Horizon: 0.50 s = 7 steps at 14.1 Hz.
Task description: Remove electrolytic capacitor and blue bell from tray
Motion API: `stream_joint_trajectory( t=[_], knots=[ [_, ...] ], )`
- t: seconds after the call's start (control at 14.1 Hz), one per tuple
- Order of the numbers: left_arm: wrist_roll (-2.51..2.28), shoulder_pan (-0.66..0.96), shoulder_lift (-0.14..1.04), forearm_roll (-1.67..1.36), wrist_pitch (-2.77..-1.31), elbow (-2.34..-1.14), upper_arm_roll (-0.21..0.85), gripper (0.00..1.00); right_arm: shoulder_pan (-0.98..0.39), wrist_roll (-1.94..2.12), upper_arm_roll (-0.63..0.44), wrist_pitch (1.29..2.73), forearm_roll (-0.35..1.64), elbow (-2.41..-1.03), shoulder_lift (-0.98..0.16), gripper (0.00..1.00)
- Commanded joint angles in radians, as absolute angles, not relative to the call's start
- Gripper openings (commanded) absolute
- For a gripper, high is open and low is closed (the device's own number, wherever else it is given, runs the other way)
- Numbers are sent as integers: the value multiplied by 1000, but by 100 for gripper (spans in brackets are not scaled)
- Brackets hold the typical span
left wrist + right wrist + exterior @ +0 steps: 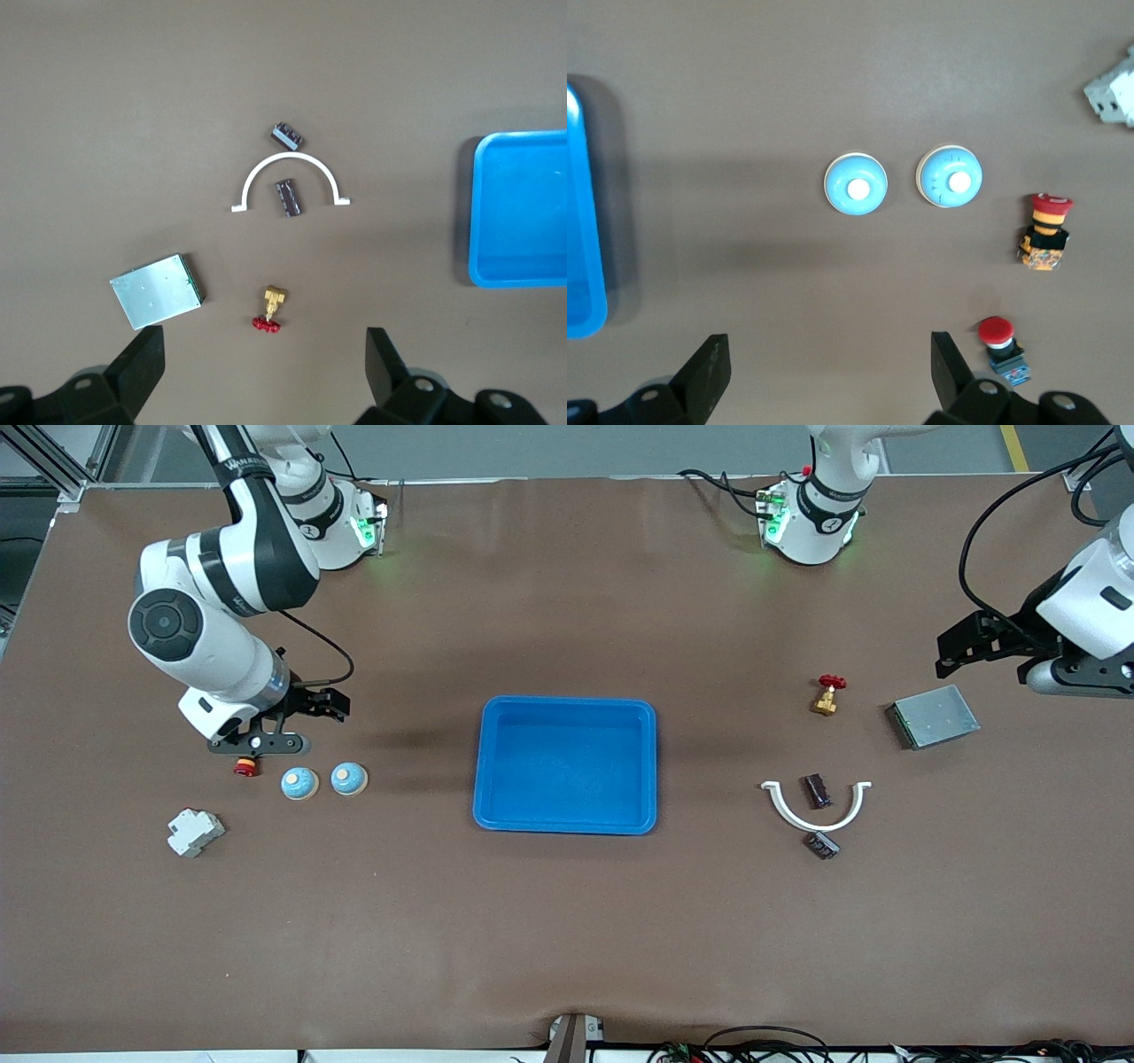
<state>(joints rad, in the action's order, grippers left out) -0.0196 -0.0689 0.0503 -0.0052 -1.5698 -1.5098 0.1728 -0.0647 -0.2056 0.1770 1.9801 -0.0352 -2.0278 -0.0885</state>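
Two blue bells sat on the table toward the right arm's end, and two electrolytic capacitors lay toward the left arm's end by a white curved clip, one inside its arc. The tray stood empty mid-table, so the removal looked finished. The right gripper hung over the table beside the bells, fingers spread wide and holding nothing; the left gripper hovered above a brass valve and a grey metal box, equally wide and empty. Only the right wrist view showed two red push buttons; the front view showed one.
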Motion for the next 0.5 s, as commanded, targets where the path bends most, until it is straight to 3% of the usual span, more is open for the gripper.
stream_joint_trajectory(
  t=[0.0, 0.43],
  knots=[
    [-23, -72, 90, -8, -1560, -1451, 172, 100, -46, -102, 166, 1877, -38, -1949, -72, 100],
    [-32, -80, 54, -14, -1600, -1525, 173, 100, 26, -57, 166, 1594, -37, -1734, -51, 100]
  ],
)
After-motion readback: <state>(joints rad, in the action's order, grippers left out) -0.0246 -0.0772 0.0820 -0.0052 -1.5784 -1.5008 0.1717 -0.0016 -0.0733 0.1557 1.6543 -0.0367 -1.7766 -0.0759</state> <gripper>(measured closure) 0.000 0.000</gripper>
